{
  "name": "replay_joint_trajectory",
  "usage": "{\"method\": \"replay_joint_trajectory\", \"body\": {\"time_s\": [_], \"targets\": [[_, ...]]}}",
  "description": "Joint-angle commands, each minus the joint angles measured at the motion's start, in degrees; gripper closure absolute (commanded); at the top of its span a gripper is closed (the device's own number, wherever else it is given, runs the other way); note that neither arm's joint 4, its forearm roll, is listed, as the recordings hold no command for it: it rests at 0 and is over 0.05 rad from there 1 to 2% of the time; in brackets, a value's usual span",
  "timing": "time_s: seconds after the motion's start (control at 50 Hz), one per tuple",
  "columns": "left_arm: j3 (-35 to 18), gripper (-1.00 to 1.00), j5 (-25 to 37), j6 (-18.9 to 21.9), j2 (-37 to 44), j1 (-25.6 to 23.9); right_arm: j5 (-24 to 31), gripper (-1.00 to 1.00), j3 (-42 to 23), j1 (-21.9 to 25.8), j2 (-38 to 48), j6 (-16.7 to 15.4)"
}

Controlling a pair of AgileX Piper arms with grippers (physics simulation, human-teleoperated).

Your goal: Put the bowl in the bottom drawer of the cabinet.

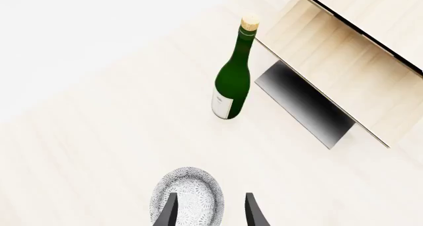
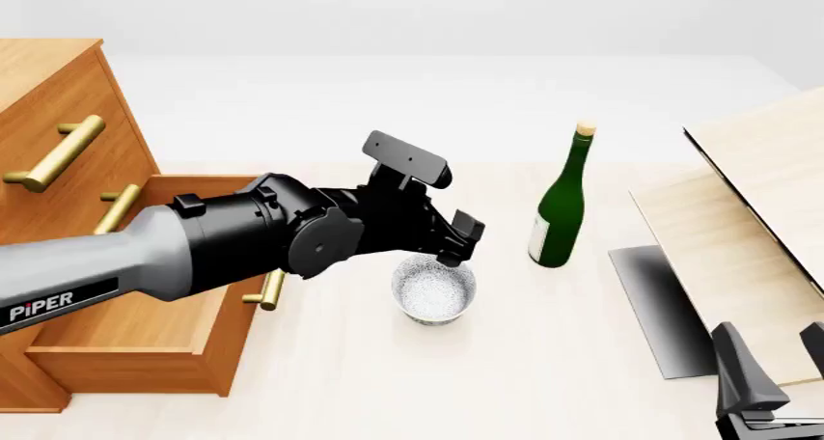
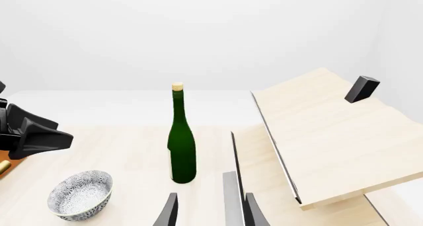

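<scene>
The left gripper (image 1: 210, 211) is hanging spread over the speckled bowl (image 2: 433, 290), one finger showing above the bowl's inside and the other outside its wall, so the jaws are straddling the rim without pinching anything yet. The bowl is sitting upright on the counter (image 2: 541, 363) near its middle, just beside the pulled-out bottom drawer (image 2: 142, 339) of the cabinet (image 2: 52, 122) along the counter's left edge.

The step in hand looks like the grasp. To do it well, the gripper should be lowering straight down until the rim wall is well between the fingers, then closing gently, since a thin curved rim is likely to tilt or slip from a shallow pinch. A level lift should be keeping the bowl from swinging before it is carried left over the drawer's open box and set down low inside.

The green wine bottle (image 2: 561, 204) is standing upright toward the far side, apart from the bowl, and a wide sweep could topple it. The right gripper (image 3: 206, 211) is waiting spread and empty near the counter's right front corner, beside the pale wood boards (image 2: 759, 218).
</scene>
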Motion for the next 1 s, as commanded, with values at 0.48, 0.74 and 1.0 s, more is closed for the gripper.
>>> {"method": "replay_joint_trajectory", "body": {"time_s": [0.48, 0.74, 1.0], "targets": [[-1.61, -1.0, -0.54, -1.63, 6.17, -0.58, 0.0, -1.0, 0.0, 0.01, 0.0, 0.0], [-2.39, -1.0, -1.47, -2.41, 8.94, -0.36, 0.0, -1.0, 0.0, -0.01, -0.01, -0.01], [-3.74, -1.0, -1.39, -2.67, 11.25, -0.24, 0.0, -1.0, 0.0, 0.0, 0.0, -0.01]]}}
